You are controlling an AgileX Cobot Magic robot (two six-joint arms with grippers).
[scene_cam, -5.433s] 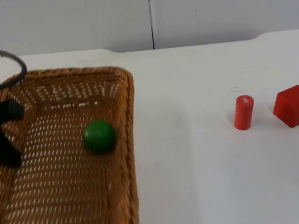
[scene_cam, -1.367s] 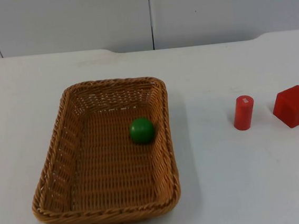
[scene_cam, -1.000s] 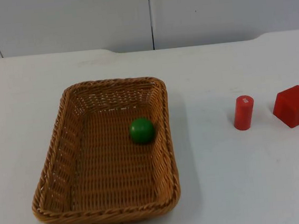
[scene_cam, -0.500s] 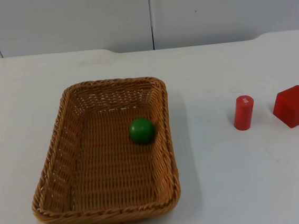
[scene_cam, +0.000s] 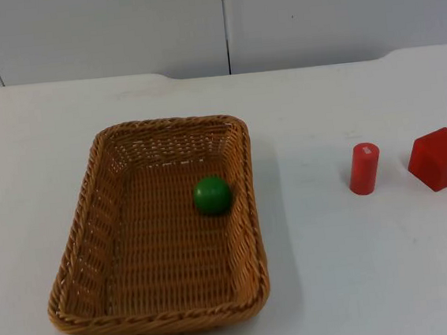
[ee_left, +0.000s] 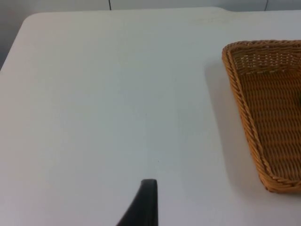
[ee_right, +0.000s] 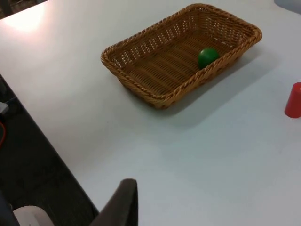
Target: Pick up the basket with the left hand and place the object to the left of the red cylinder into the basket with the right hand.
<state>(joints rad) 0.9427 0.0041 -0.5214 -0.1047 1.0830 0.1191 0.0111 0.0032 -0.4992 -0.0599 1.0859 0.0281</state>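
Basket [scene_cam: 154, 229], woven and rectangular, sits flat on the white table [scene_cam: 345, 282] nearest the camera in the top view, its long axis running from near edge to far edge with a slight lean. Inside it, close against the right-hand wall, lies the green ball [scene_cam: 212, 195]; judged from that, the object once left of the cylinder is already placed. Farther right and well apart from the basket stands the red cylinder [scene_cam: 364, 168], upright, with the red cube [scene_cam: 441, 157] just beside it on its right. Behind everything rises the grey partition wall [scene_cam: 225, 21].

Left gripper [ee_left: 141, 209] hangs over bare table, with the basket's left rim off to its right and ahead; one black fingertip is visible and I cannot tell whether the fingers are spread or closed. Right gripper [ee_right: 120, 205] waits over the near table edge, the basket well ahead of it and the cylinder farther off; its finger state is likewise unclear. Any further basket move falls to the left arm, the nearer one, reaching rightward across to the long rim.
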